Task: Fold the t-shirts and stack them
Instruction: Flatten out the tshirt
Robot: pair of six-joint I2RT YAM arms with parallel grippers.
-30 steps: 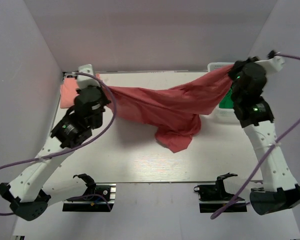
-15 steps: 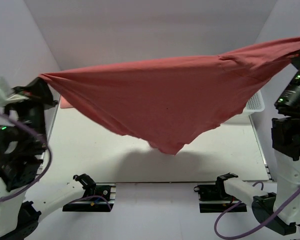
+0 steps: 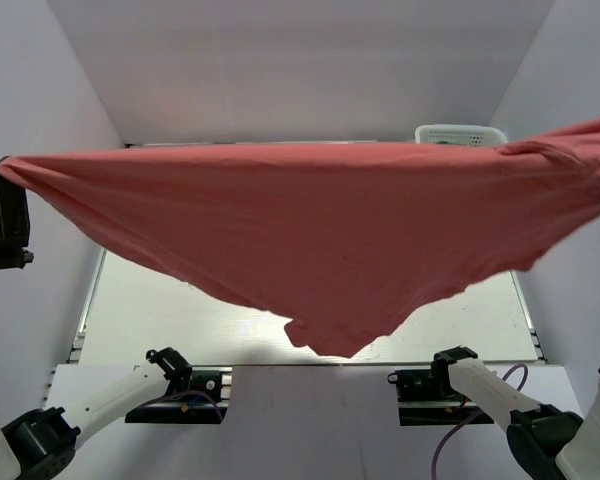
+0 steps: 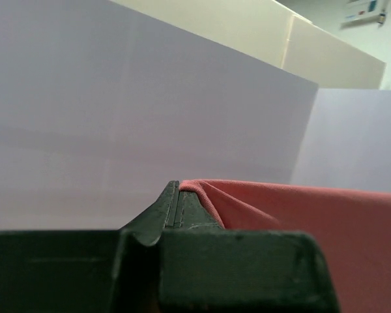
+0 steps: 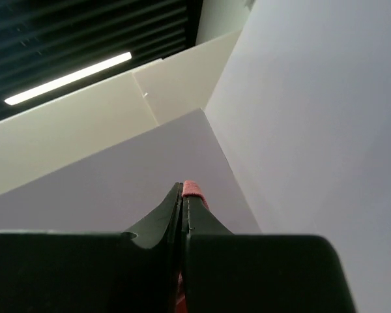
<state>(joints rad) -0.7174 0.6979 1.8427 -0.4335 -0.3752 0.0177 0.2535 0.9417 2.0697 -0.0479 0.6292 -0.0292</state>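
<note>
The brick-red t-shirt [image 3: 320,230] hangs spread wide in the air across the top view, high above the table, its lowest fold near the front edge. My left gripper [image 3: 4,172] is shut on its left corner at the left wall. The left wrist view shows the jaws [image 4: 177,188] closed on the shirt's hem [image 4: 293,222]. My right gripper [image 5: 184,190] is shut on a small bit of the red cloth [image 5: 193,190]; it is out of the top view past the right edge. The salmon-pink t-shirt is hidden behind the raised shirt.
A white basket [image 3: 460,133] stands at the table's back right, mostly behind the shirt. The pale table top [image 3: 150,310] shows below the cloth. Purple-grey walls enclose the left, right and back sides.
Both arms have lifted the brick-red shirt off the table and pulled its corners apart. It went from a bunched drape to a wide sheet that now hangs higher and covers more of the view.
</note>
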